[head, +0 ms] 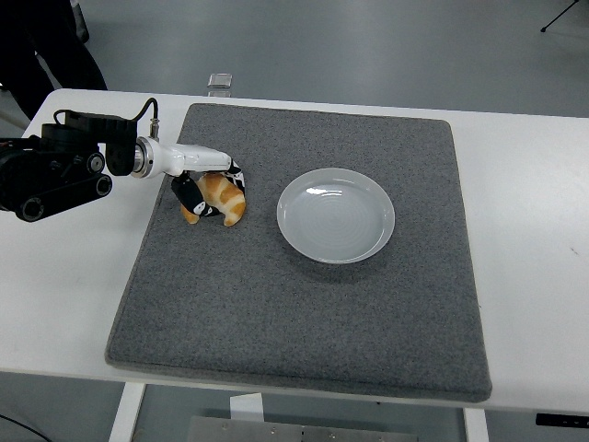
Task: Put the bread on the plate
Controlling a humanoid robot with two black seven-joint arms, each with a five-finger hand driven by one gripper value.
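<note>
A golden croissant (219, 197) lies on the left part of the grey mat (304, 304). My left hand (211, 190) reaches in from the left edge and has its fingers curled around the croissant, thumb on its near side and fingers over its far side. The croissant rests on the mat inside that grasp. A round white plate (336, 215) sits to the right of it, about a hand's width away, with nothing on it. My right arm does not appear in the head view.
The mat covers most of the white table (534, 230). A small clear object (219, 81) sits at the table's far edge, behind the mat.
</note>
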